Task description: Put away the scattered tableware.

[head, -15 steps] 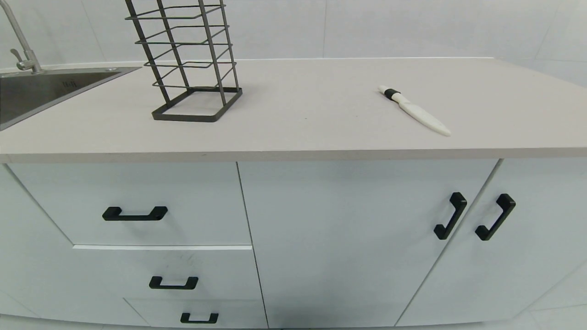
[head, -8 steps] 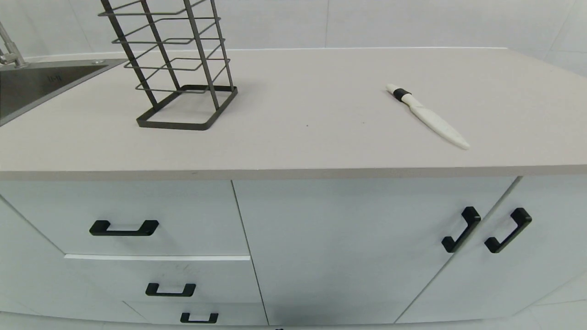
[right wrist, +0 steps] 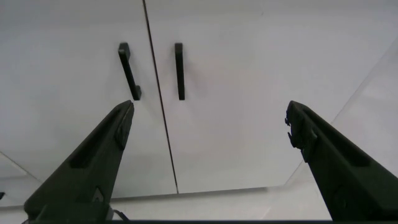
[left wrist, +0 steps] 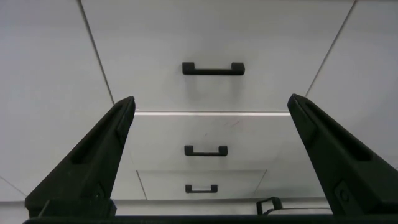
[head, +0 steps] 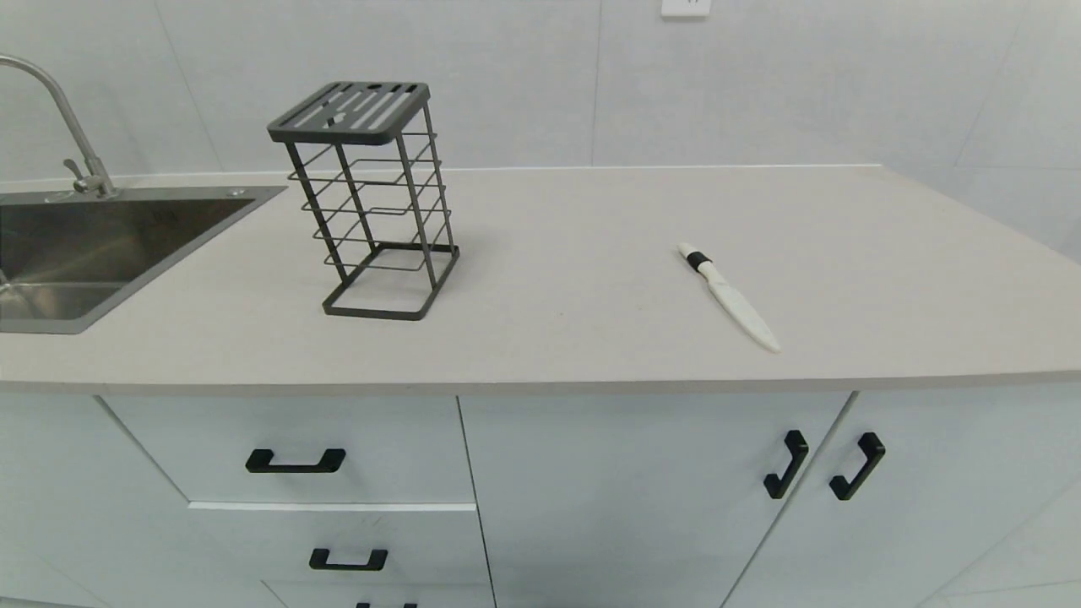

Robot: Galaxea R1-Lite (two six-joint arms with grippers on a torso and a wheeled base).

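only the camera shifts; the knife (head: 728,295) stays on the surface (head: 574,279), ungrasped. left claw (left wrist: 211,101) and right claw (right wrist: 210,107) hang released, empty.

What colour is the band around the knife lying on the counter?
Black. The band rings an otherwise white knife, and it shows best in the head view.

A pale counter (head: 591,338) runs along a tiled wall (head: 802,93), with a steel sink (head: 169,221) set into its left end and a curved faucet (head: 95,181) at the back rim. Below it on the left are stacked white drawers (head: 388,439) with black pulls (head: 296,460). To the right, two doors (head: 633,498) meet at paired black handles (head: 785,464). A white outlet (head: 685,7) sits high on the wall.
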